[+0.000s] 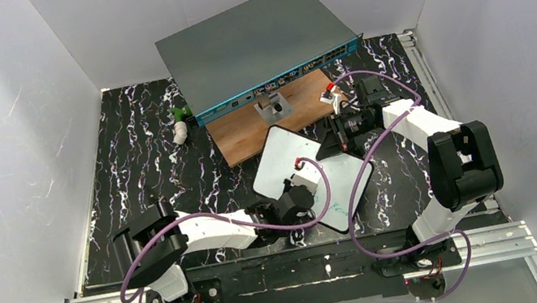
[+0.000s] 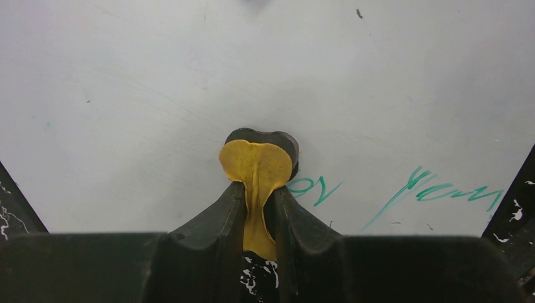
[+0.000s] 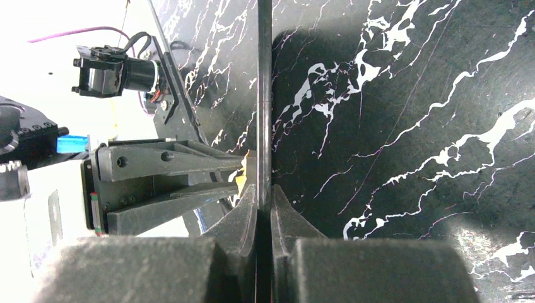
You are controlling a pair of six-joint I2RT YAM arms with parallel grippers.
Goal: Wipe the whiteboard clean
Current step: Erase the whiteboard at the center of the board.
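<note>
The whiteboard lies tilted on the black marbled table, just ahead of the arm bases. My left gripper hovers over its middle, shut on a yellow eraser pad with a dark underside that presses on the white surface. Green handwriting shows to the right of the pad. My right gripper is at the board's far right edge. In the right wrist view, its jaws are shut on the board's thin dark rim, seen edge-on.
A large grey box with a teal front stands at the back. A brown wooden board with a small metal bracket lies before it. A white and green object lies at the back left. White walls enclose the table.
</note>
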